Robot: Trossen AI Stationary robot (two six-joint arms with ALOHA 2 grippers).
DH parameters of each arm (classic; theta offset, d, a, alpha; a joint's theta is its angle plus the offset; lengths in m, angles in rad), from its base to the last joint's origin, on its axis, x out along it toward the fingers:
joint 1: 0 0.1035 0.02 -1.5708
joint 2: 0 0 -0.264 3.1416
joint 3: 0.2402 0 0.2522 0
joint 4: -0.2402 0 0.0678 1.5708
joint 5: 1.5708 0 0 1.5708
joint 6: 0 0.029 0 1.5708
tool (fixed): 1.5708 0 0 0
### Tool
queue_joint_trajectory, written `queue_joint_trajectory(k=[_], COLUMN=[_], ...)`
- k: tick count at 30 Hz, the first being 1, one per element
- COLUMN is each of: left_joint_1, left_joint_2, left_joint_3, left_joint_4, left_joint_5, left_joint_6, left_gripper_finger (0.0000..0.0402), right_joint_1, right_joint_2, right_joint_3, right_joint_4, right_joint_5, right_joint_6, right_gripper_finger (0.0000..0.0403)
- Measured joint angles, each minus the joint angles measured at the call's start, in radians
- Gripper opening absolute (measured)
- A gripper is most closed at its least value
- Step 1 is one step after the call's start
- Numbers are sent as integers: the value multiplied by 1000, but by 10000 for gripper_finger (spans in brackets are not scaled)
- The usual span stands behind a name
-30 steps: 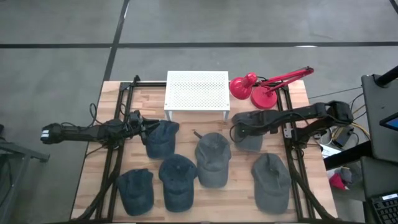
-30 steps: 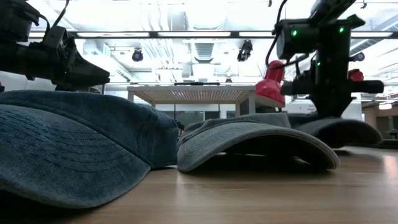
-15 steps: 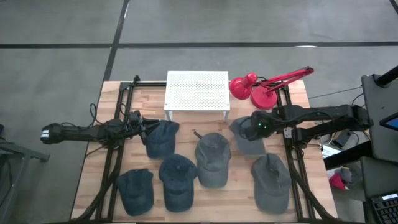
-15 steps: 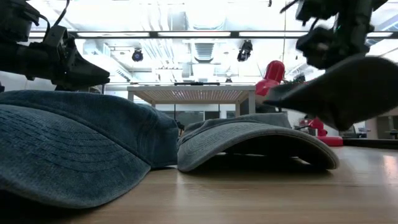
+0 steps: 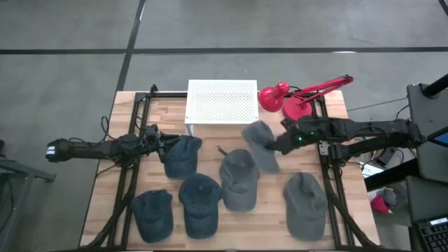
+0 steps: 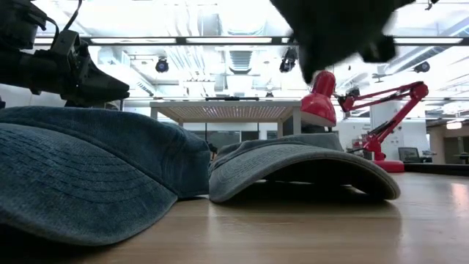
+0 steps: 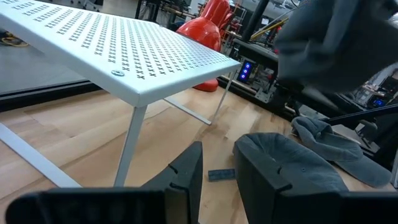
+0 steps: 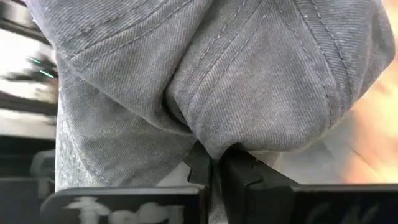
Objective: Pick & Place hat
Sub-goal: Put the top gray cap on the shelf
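Observation:
My right gripper (image 5: 278, 142) reaches in from the table's right side and is shut on a grey hat (image 5: 257, 144). The hat hangs in the air between the white rack (image 5: 221, 101) and another grey hat (image 5: 240, 179). It fills the right wrist view (image 8: 211, 81) and shows dark at the top of the low view (image 6: 337, 29). My left gripper (image 5: 161, 142) waits open at the table's left, beside a blue hat (image 5: 182, 155). My right gripper pinches a bunched fold of the grey hat's crown cloth (image 8: 208, 148) between its two fingers. The fingers come at it roughly level, from the table's right side. The hat is lifted clear of the table, out beyond the fingertips toward the table's left.
Two more blue hats (image 5: 199, 204) (image 5: 152, 214) and a grey hat (image 5: 306, 204) lie along the near part of the table. A red desk lamp (image 5: 294, 98) stands at the far right, next to the rack. A small dark piece (image 7: 221, 175) lies on the wood.
My right gripper has risen and carried the grey hat toward the table's left and the white rack. The hat, which lay on the table at the right a second ago, is now lifted clear and has left the low view's right side for its top edge.

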Motion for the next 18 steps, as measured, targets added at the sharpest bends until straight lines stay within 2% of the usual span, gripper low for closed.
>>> queue_joint_trajectory(k=[3,6,13,18], left_joint_1=[0,0,0,0], left_joint_2=[0,0,2,2], left_joint_3=[0,0,0,0], left_joint_4=[0,0,0,0], left_joint_5=[0,0,0,0], left_joint_6=[0,0,0,0], left_gripper_finger=[94,94,94,94], right_joint_1=[-1,-1,-1,-13], right_joint_2=[30,76,242,384], right_joint_3=[1,44,294,539], right_joint_4=[152,166,-73,-348], right_joint_5=[70,140,306,446], right_joint_6=[-25,-54,-137,-149], right_gripper_finger=[13,13,13,13])
